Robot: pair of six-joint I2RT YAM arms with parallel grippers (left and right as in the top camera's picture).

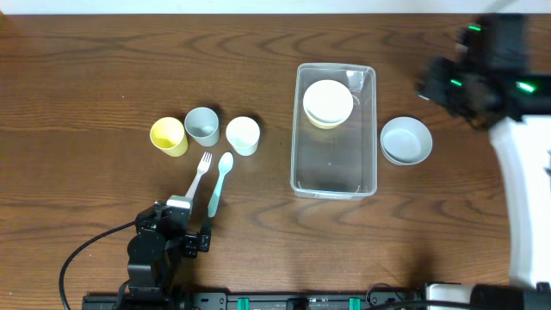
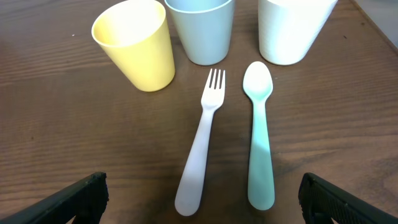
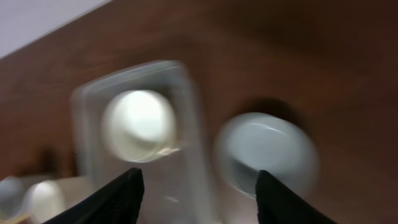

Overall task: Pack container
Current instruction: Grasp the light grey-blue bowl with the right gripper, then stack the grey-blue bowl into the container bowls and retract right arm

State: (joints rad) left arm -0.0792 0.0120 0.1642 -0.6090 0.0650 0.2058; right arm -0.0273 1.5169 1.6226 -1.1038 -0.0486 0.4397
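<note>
Sitting right of centre in the overhead view, the container [image 1: 334, 164] lies on the table [image 1: 86, 69] with its long side running from top to bottom of the frame. A white bowl [image 1: 328, 101], nested on a yellow one, rests inside it at the upper end. A pale bowl [image 1: 406, 140] stands on the wood just right of the tub, apart from it.

Three cups stand in a row at centre left: a yellow cup [image 1: 169, 136], a blue cup [image 1: 202, 126] and a white cup [image 1: 243, 135]. Below them a fork [image 1: 199, 176] and a spoon [image 1: 219, 182] lie side by side, heads toward the cups, not touching each other.

The left gripper [image 2: 202, 200] is at the lower left of the overhead frame. In its wrist view the dark fingers sit wide apart at the two lower corners and hold nothing, with the fork and spoon handles lying on the table beyond the gap.

The right gripper [image 3: 199, 196] is at the upper right of the overhead frame, blurred. Its wrist view is also blurred, yet the two fingers are plainly parted with nothing between them, and the tub and pale bowl lie beyond.
</note>
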